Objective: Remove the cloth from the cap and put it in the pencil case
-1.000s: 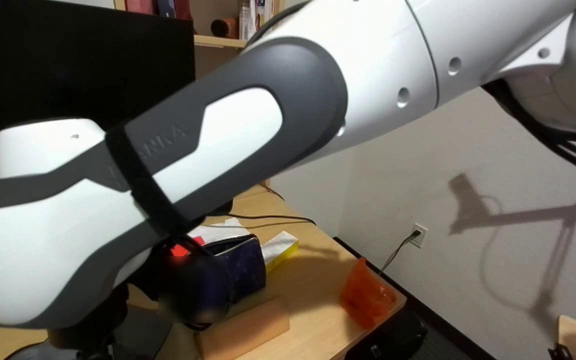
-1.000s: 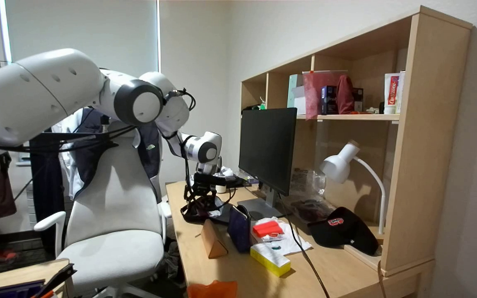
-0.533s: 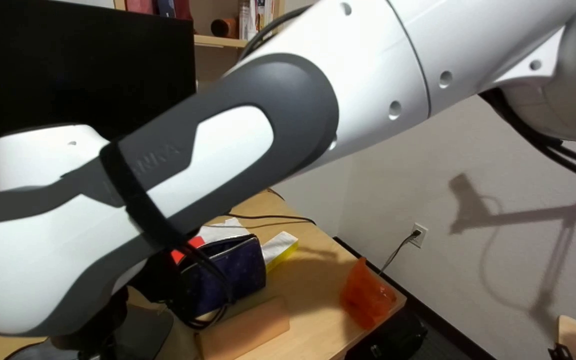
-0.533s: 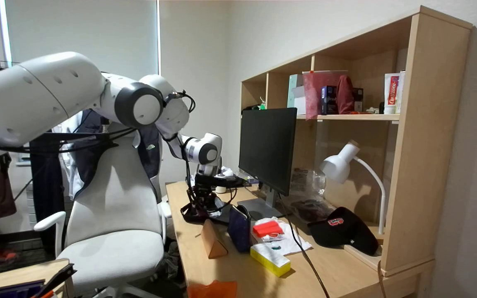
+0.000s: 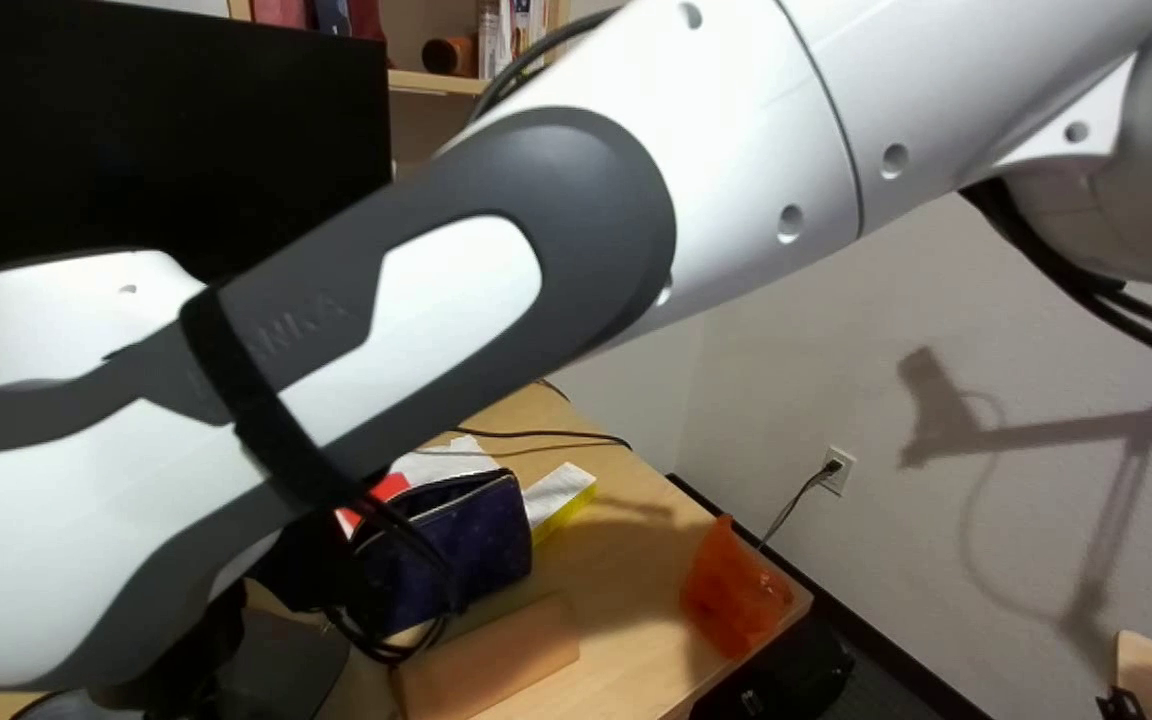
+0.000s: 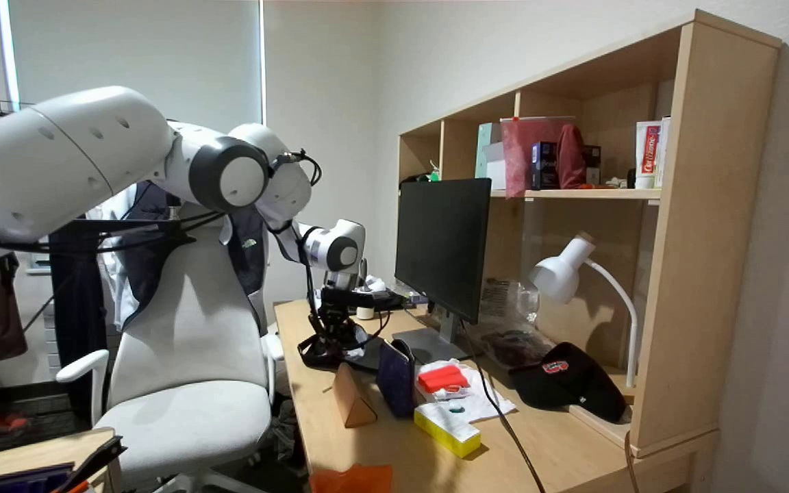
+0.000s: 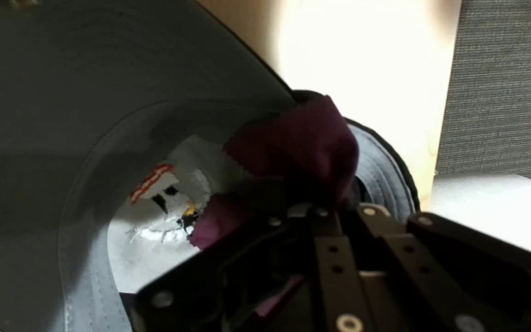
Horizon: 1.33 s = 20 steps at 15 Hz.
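Note:
The maroon cloth [image 7: 302,138] lies bunched inside the upturned dark cap [image 7: 21,138], whose brim spreads across the left of the wrist view. My gripper [image 7: 332,203] reaches down into the cap with its jaws drawn together, and a fold of cloth rises from the fingertips, so it appears pinched there. Exactly where the tips meet is dark and partly covered. In an exterior view the cap [image 6: 312,354] rests on the desk below the gripper [image 6: 336,346]. The dark blue pencil case [image 5: 476,545] stands unzipped near the cap in both exterior views.
A tan wedge-shaped case [image 6: 353,397] stands beside the pencil case. Close by are a red item [image 6: 442,378] on white paper, a yellow box [image 6: 447,428] and a monitor [image 6: 442,246]. A black cap with a red logo [image 6: 569,383] lies by the shelf. Cables hang from my wrist.
The arm has dipped slightly toward the cap, then shifted a little left in an exterior view. My gripper's jaws have closed. The pencil case and other desk items have stayed put.

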Available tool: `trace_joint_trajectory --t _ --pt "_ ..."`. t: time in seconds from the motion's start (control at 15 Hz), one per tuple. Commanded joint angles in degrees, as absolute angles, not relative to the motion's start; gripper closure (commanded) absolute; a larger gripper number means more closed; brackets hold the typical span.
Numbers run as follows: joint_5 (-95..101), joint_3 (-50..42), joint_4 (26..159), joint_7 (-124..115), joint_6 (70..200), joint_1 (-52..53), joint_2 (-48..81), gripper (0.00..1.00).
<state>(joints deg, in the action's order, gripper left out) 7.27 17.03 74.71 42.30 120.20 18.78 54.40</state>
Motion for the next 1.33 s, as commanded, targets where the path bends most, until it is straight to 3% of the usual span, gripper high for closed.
trace_joint_trajectory --t 0.0,0.67,1.27 --pt "7.98 16.94 73.65 42.15 119.75 19.41 53.97 0.91" --pt "7.14 14.84 85.53 34.59 127.58 17.90 40.70 0.91" --pt "7.36 13.05 95.61 25.71 126.55 13.48 29.44 0.91"
